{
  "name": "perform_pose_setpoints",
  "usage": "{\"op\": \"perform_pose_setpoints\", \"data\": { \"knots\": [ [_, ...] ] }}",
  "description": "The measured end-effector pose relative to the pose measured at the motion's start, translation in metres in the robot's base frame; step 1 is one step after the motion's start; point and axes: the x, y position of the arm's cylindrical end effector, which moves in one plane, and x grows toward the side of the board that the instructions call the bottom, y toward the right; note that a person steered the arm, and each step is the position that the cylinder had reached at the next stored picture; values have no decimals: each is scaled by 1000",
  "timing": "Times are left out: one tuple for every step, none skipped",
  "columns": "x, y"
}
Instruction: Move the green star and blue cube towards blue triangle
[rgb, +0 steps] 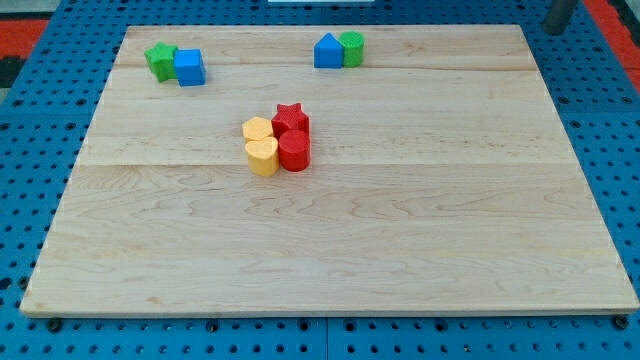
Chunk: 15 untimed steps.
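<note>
The green star (159, 60) and the blue cube (189, 67) sit touching each other near the board's top left corner, star on the left. The blue triangle (327, 51) sits at the top edge near the middle, with a green cylinder (352, 48) touching its right side. My tip (553, 29) shows as a grey rod end at the view's top right corner, off the wooden board (420, 230) and far to the right of all the blocks.
A cluster sits at the board's centre: a red star (291, 119), a red cylinder (294, 151), a yellow block (257, 130) and a yellow heart (263, 157), all touching. A blue pegboard (30, 160) surrounds the board.
</note>
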Motion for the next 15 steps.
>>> {"op": "perform_pose_setpoints", "data": {
  "knots": [
    [0, 0],
    [2, 5],
    [2, -10],
    [16, -50],
    [61, -84],
    [54, -103],
    [52, -103],
    [43, -108],
    [76, -139],
    [78, -166],
    [78, -179],
    [45, -178],
    [-1, -206],
    [-8, -283],
    [-8, -407]
  ]
}}
